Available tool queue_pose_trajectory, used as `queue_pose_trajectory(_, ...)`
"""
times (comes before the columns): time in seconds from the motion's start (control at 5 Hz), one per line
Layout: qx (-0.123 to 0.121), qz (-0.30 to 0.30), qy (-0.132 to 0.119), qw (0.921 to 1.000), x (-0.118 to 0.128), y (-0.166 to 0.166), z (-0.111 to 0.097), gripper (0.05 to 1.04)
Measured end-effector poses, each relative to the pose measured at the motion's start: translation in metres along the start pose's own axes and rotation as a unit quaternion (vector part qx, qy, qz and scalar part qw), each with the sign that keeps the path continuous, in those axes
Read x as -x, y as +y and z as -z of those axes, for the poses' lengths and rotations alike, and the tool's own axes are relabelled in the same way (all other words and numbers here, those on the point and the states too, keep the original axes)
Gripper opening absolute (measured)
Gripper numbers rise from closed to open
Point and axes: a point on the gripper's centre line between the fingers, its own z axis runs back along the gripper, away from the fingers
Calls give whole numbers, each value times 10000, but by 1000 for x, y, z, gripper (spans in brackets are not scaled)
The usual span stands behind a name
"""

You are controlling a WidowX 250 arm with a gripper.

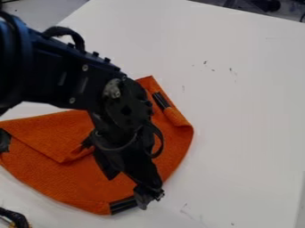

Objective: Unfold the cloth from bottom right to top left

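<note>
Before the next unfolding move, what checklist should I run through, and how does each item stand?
1. Orange woven cloth on the white table: ok.
2. Black robot gripper over the cloth's lower right part: ok.
3. Cloth fully unfolded: not ok, a pointed flap lies folded over at left.
4. Cloth securely gripped: cannot tell.
5. Unobstructed view of the cloth: not ok, the black robot arm covers part.

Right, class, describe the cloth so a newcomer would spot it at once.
On the white table, look beneath the black robot arm. The partly folded cloth lies there, with black bands on its edge. Its orange fabric sets it apart from the arm and table.
</note>
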Motion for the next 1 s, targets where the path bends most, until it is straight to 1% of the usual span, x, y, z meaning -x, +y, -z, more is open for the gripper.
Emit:
queue_pose_trajectory(0.2,37,58,60,10000,2,-1,3,1001)
queue_pose_trajectory(0.4,77,152,93,9998,-4,21,10,1001)
queue_pose_trajectory(0.6,99,412,10,9991,-15,56,21,1001)
queue_pose_trajectory(0.8,-33,653,-57,9978,-33,89,20,1001)
queue_pose_trajectory(1.0,-82,653,-78,9978,-34,102,25,1001)
